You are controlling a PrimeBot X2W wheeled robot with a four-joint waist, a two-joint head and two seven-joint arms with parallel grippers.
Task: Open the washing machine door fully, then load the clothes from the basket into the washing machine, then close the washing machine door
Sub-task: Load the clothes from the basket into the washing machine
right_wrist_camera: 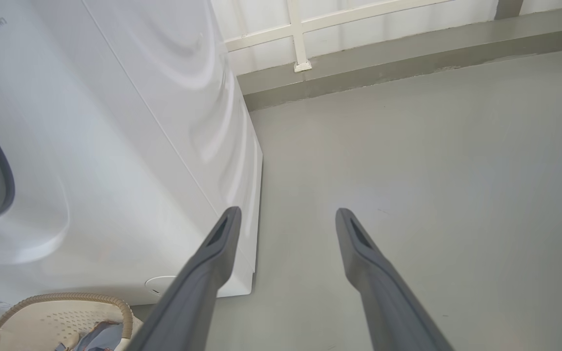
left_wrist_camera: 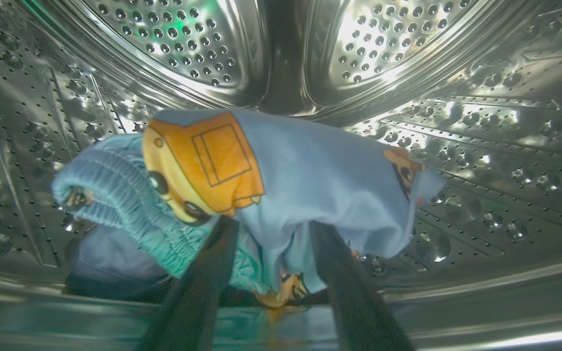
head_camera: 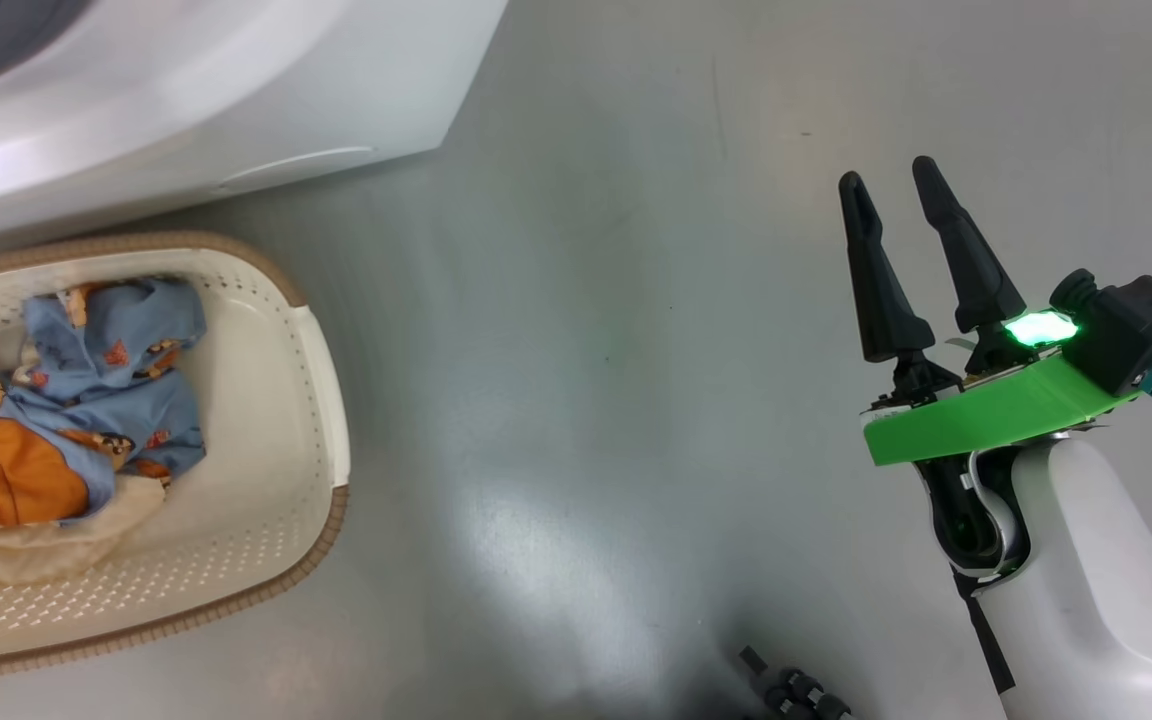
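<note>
Grey floor (head_camera: 586,400) takes the middle and right of the head view, and nothing lies between the right gripper (head_camera: 888,175) at the right of the frame and the basket (head_camera: 256,400) at the lower left. The two dark fingers of that claw stand wide apart with nothing between them. In the right wrist view they point over bare floor toward a grey kerb (right_wrist_camera: 408,53) and a white railing (right_wrist_camera: 300,34) along the top. The washing machine (head_camera: 236,90) fills the upper left corner of the head view, its white front just beyond the basket's brown rim. The basket holds the clothes (head_camera: 86,400), blue pieces with orange bears bunched at its left side over a cream piece (head_camera: 46,555). In the left wrist view, the steel drum (left_wrist_camera: 188,39) surrounds the left gripper (left_wrist_camera: 272,224). Its fingers are parted, and a light blue garment (left_wrist_camera: 310,175) with an orange bear is heaped over their tips at frame centre. A darker blue fold (left_wrist_camera: 110,263) lies at the lower left.
</note>
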